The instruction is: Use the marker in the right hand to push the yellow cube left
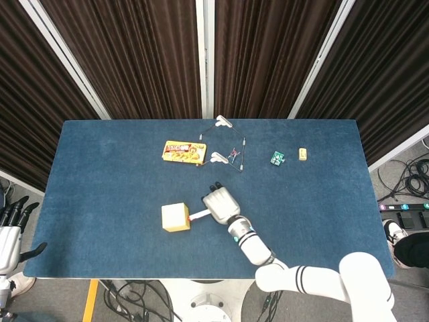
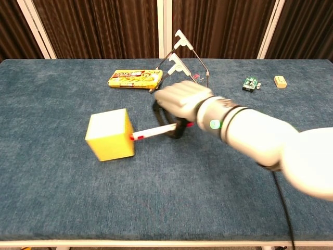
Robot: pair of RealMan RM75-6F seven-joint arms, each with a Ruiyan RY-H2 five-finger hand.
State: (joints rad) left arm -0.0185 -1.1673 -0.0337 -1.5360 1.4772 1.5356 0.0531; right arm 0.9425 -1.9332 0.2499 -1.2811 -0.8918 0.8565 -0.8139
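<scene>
The yellow cube (image 1: 175,217) (image 2: 109,134) sits on the blue table, left of centre. My right hand (image 1: 220,204) (image 2: 180,100) grips a white marker (image 1: 199,215) (image 2: 152,133) with a red band. The marker points left and its tip touches the cube's right face. My left hand (image 1: 8,236) hangs off the table's left edge, low at the frame border, fingers apart and holding nothing. It does not show in the chest view.
A yellow snack packet (image 1: 181,151) (image 2: 136,78) lies at the back, with a wire-and-clip tangle (image 1: 228,143) (image 2: 181,62) to its right. A small green board (image 1: 277,157) (image 2: 251,83) and a tan block (image 1: 303,155) (image 2: 280,80) lie at the back right.
</scene>
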